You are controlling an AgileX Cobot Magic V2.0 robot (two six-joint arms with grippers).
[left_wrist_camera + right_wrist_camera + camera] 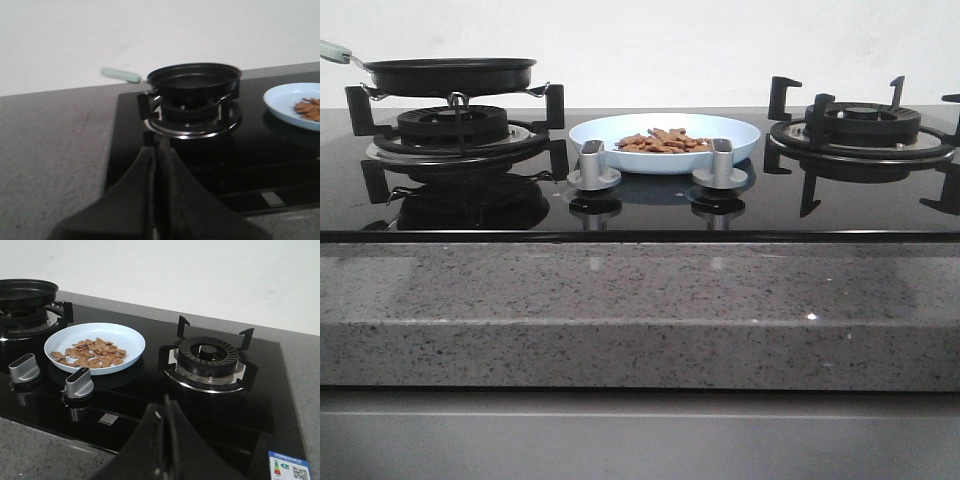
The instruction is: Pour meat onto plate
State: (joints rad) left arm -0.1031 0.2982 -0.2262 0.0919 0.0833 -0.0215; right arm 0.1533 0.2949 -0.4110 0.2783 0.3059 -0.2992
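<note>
The pale blue plate (664,143) sits on the black glass hob between the two burners, with the orange-brown meat (663,141) heaped in its middle. The right wrist view shows the same plate (127,338) and meat (92,353). A black frying pan (450,75) with a pale green handle (334,50) rests on the left burner; its inside looks bare in the left wrist view, pan (194,79). My left gripper (159,147) is shut and empty, back from the pan. My right gripper (165,407) is shut and empty, near the hob's front edge. Neither arm shows in the front view.
Two silver knobs (593,165) (721,165) stand in front of the plate. The right burner (861,128) has raised black pan supports and nothing on it. A speckled grey stone counter (640,310) runs along the front; a white wall is behind.
</note>
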